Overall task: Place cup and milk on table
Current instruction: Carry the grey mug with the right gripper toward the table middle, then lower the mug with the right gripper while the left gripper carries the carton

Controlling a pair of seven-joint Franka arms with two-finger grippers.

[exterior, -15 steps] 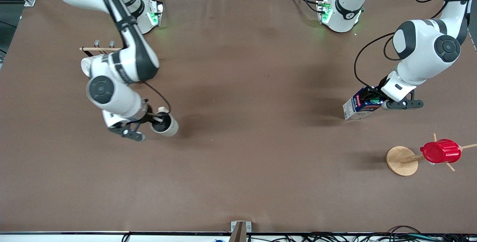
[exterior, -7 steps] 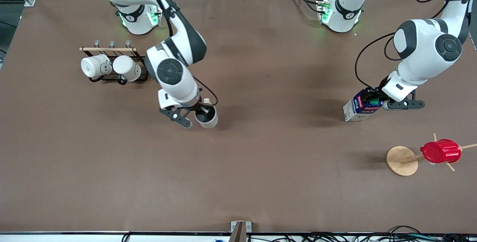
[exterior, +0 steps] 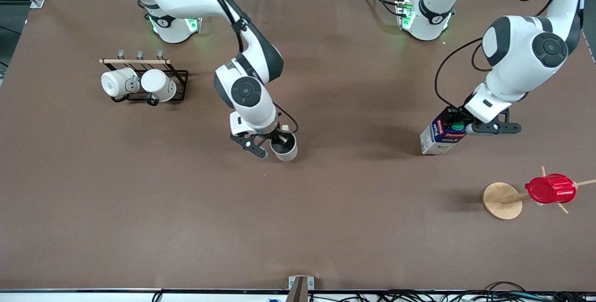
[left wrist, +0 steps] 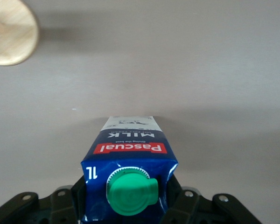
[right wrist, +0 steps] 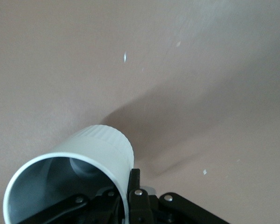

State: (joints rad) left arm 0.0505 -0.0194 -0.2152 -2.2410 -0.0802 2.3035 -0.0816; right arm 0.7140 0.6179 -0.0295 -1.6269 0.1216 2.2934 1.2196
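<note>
The cup [exterior: 286,148], pale grey-white with a dark inside, hangs over the middle of the brown table [exterior: 326,227]. My right gripper [exterior: 278,143] is shut on its rim. In the right wrist view one finger [right wrist: 133,186] presses the outside of the cup [right wrist: 100,149] wall and the other sits inside. The milk [exterior: 440,134], a blue and white carton with a green cap, leans tilted toward the left arm's end of the table. My left gripper [exterior: 458,126] is shut on its top. In the left wrist view the left gripper [left wrist: 129,210] clamps both sides of the milk [left wrist: 130,149] beside the cap.
A black wire rack [exterior: 179,76] with two white mugs stands near the right arm's base. A wooden cup tree with a round base [exterior: 500,201] carries a red ribbed cup [exterior: 551,189], nearer the front camera than the milk. That base [left wrist: 11,32] also shows in the left wrist view.
My right arm has carried the cup from the right arm's end toward the table's middle. My left gripper has closed on the milk and shifted it slightly toward the middle.
</note>
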